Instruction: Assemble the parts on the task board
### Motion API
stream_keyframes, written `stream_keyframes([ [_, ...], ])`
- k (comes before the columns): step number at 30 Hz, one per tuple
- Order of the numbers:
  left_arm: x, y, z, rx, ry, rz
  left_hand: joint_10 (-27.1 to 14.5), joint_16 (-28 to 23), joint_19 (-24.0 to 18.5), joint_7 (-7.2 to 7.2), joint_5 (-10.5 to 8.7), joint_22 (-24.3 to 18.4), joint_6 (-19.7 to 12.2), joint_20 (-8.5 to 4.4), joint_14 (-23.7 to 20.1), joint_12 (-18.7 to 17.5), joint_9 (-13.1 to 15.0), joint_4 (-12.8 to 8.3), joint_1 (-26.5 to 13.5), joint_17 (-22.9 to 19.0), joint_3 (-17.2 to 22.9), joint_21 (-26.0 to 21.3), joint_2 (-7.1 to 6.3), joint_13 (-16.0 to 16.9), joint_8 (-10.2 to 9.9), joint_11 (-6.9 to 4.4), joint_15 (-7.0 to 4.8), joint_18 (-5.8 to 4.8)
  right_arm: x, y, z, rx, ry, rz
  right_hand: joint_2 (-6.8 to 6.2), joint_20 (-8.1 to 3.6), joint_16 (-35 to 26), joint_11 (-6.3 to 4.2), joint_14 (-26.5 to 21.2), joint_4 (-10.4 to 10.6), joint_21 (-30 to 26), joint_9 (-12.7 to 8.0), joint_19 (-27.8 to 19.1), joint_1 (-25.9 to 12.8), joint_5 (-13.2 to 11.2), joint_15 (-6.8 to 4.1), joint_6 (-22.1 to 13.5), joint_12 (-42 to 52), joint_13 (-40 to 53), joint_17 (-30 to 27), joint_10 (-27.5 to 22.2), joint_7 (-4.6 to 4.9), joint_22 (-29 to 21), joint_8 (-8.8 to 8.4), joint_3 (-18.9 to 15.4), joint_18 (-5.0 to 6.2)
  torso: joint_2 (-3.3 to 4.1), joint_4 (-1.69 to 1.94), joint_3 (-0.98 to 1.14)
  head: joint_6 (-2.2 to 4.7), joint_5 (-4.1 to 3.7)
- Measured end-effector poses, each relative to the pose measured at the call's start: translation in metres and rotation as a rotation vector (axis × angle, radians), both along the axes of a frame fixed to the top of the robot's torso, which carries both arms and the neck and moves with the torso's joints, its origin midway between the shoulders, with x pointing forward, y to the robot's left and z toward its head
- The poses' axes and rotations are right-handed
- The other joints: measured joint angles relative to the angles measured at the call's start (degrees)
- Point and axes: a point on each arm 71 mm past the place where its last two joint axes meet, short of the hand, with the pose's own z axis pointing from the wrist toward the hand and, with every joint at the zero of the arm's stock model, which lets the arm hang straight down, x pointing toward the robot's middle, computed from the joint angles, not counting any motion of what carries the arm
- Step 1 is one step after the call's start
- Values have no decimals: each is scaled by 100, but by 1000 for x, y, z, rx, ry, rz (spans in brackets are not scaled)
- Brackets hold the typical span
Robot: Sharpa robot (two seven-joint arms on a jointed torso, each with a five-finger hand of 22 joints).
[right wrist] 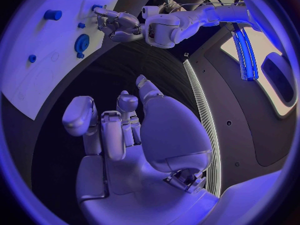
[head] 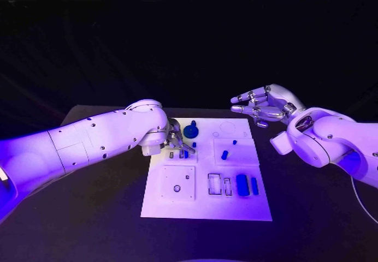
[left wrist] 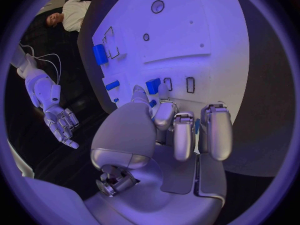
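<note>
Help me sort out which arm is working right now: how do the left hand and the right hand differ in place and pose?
The left hand is down over the task board, fingers bent toward small blue parts; the right hand hangs off the board beyond its far right corner. The left hand's fingers curl together; the right hand's are partly curled, holding nothing. Whether the left hand grips a part cannot be told. Both are silver, on white arms.

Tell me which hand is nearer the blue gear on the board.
Left. The left hand hovers right beside the gear, over the board's far left part. The right hand hangs off the board, past its far right corner, fingers partly curled and empty.
</note>
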Motion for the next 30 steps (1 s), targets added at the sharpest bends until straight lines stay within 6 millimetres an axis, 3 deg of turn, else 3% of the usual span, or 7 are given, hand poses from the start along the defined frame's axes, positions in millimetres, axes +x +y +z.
stream_keyframes([
  [12,1,-1,-1,-4,14,2,-11,0,0,-7,0,0,-74,0,0,0,160,-70,334,4,201,23,127,19,74,10,0,0,0,0,-1,-4,7,4,29,0,0,0,0,22,0,0,0,-29,-31,0,0,37,42,5,0,0,0,0,-22,0,1,-3,-3,-4,-20],
  [19,1,-1,-1,-19,26,6,-6,0,0,-58,-4,-1,-222,0,26,-37,247,-345,973,4,797,23,338,22,61,-9,-32,0,1,1,-2,-5,11,6,29,0,0,-11,0,22,0,0,0,-29,-44,0,0,37,45,4,13,0,0,0,-22,0,0,3,-1,-26,-22],
  [24,1,-2,1,-35,34,8,-41,0,-21,-51,179,-1,-359,-21,16,-143,239,-453,1247,4,1400,45,100,-60,-64,-50,-64,0,1,1,-3,-7,13,7,29,0,0,-21,0,21,-22,0,0,-29,-53,0,0,37,33,4,23,0,-25,0,-24,0,0,4,1,-41,-9],
  [26,1,-2,0,-42,39,9,-45,0,-21,-32,225,-1,-380,-21,16,-178,271,-231,1360,4,1625,45,-13,-92,-82,-45,-65,1,2,1,-3,-8,15,7,29,0,0,-21,0,7,-22,0,0,-29,-54,0,0,37,21,3,23,0,-33,0,-38,0,0,3,1,-44,-3],
  [27,1,-2,0,-44,42,10,-52,0,-21,-28,225,-1,-400,-21,18,-214,353,113,1454,3,1971,45,-107,-133,-104,-8,-57,1,2,1,-3,-8,15,7,29,0,0,-21,0,7,-22,0,0,-29,-53,0,0,37,21,4,23,0,-33,0,-38,-1,0,3,1,-48,-2],
  [29,0,-1,-1,-50,49,12,-51,0,-21,-2,224,-1,-401,-21,18,-260,434,443,1519,3,2313,45,-246,-148,-116,10,-56,1,2,1,-3,-9,16,7,29,0,0,-21,0,7,-22,0,0,-29,-53,0,0,37,14,3,23,0,-48,0,-38,0,0,3,1,-57,2],
  [30,0,0,-1,-52,51,14,-49,0,-21,28,224,-1,-383,-21,11,-289,476,403,1430,3,2783,45,-442,-152,-126,31,-49,0,2,1,-4,-9,17,7,29,0,0,-21,0,6,-37,0,0,-29,-53,0,0,37,14,3,23,0,-48,0,-38,0,0,3,1,-59,3],
])
